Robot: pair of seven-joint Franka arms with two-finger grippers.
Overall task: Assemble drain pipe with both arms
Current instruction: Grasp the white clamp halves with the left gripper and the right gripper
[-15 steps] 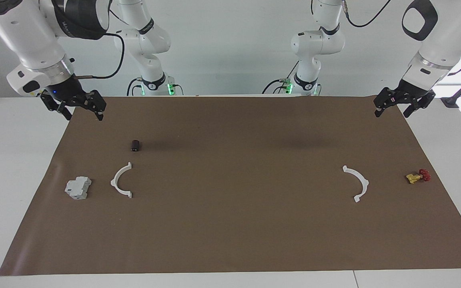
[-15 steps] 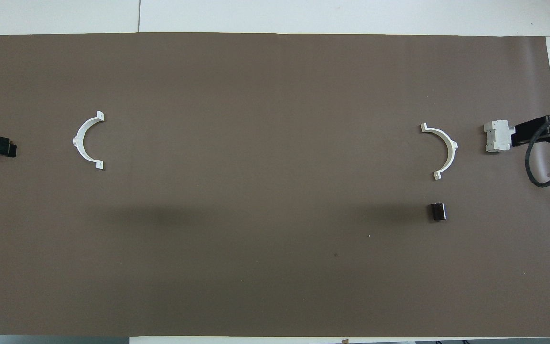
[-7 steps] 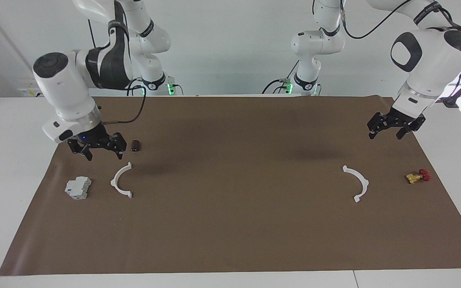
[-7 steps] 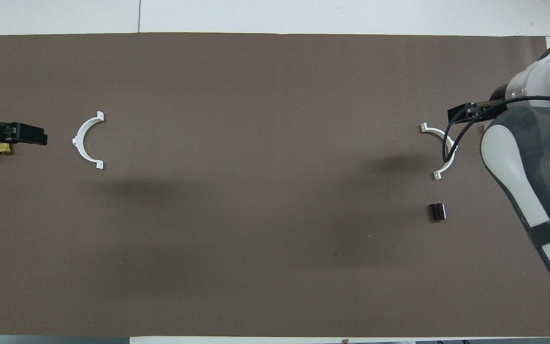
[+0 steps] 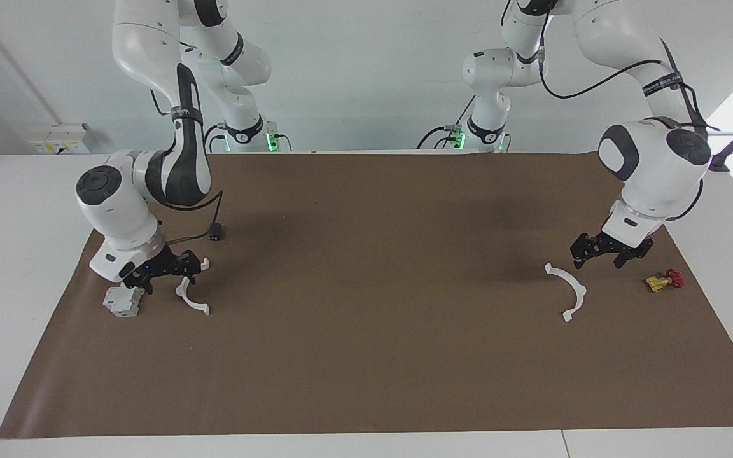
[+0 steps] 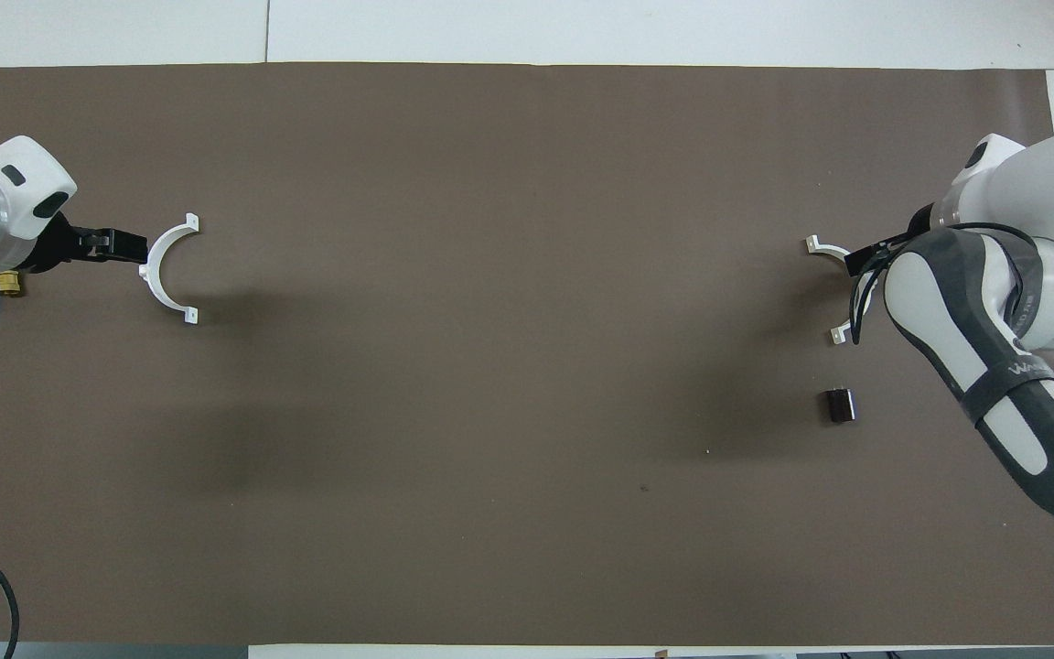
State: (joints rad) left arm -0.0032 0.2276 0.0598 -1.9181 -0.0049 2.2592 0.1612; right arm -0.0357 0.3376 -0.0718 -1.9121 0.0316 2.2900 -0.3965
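On the brown mat (image 5: 366, 356), each spread gripper, left (image 5: 608, 253) and right (image 5: 161, 272), hangs over its own half-ring (image 5: 569, 289) (image 5: 189, 300); the grey block (image 5: 122, 302) shows only facing.

A robotics lab: my two white arms (image 5: 169, 127) are bolted at the edge of a white bench (image 5: 16, 254) covered by brown paper (image 5: 366, 356), before a bare wall (image 5: 366, 70).
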